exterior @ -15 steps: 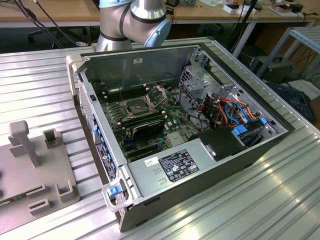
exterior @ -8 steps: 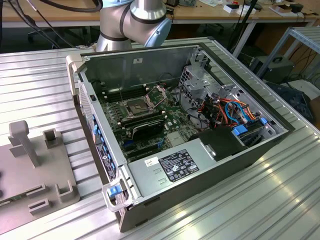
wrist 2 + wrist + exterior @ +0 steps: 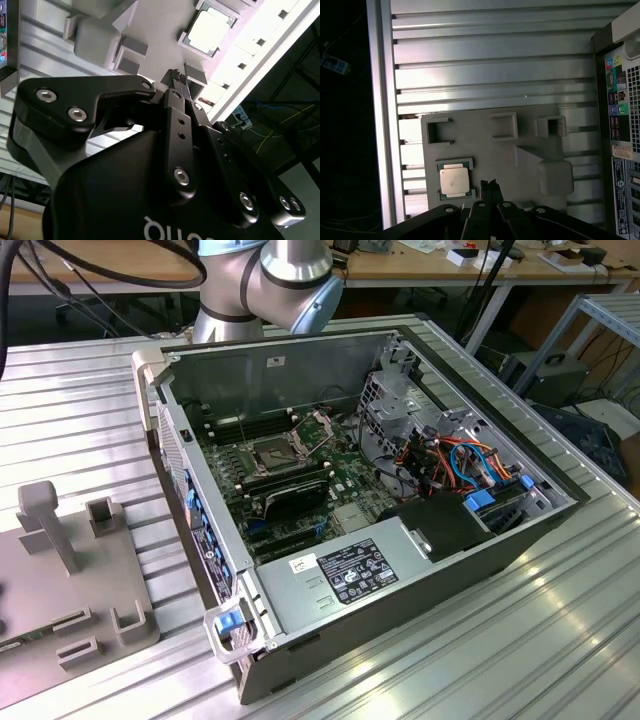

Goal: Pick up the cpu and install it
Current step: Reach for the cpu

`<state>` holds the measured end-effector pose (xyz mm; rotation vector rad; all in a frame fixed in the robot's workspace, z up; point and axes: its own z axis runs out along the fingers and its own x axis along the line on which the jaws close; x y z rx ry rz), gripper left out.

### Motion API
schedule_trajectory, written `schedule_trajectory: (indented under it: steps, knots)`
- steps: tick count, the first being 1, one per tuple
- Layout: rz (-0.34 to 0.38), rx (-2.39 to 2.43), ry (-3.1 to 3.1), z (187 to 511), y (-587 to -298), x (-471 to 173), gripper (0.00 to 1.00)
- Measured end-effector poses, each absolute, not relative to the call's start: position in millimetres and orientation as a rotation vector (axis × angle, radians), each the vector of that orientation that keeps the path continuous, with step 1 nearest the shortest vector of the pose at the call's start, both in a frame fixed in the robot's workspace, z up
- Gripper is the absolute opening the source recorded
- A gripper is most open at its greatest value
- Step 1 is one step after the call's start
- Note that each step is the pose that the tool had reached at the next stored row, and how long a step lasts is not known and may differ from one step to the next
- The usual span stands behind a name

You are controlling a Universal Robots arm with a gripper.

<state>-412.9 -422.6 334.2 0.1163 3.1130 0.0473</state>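
The cpu (image 3: 454, 180) (image 3: 207, 29), a small square chip with a dull silver top, lies flat in a shallow seat on the grey fixture plate (image 3: 485, 150) (image 3: 150, 20). In both wrist views my gripper (image 3: 490, 184) (image 3: 176, 76) hangs above that plate, a little to one side of the cpu and not touching it. Its two black fingers are pressed together with nothing between them. In the exterior view the open computer case (image 3: 400, 570) lies on its side, with the socket (image 3: 275, 452) on the motherboard and its metal frame hinged up.
The fixture plate (image 3: 60, 580) carries raised brackets and an upright post (image 3: 45, 520) (image 3: 555, 175). The case's rear ports (image 3: 620, 115) stand close beside the plate. The slatted aluminium table ends at an edge (image 3: 382, 125) near the cpu. Black memory modules (image 3: 290, 495) lie beside the socket.
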Motion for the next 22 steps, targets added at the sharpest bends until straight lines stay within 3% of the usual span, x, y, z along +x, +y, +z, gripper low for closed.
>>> schedule_trajectory:
  steps: [22]
  knots:
    - [0.047,0.116,3.111,324.5,-443.5,-440.4,0.11]
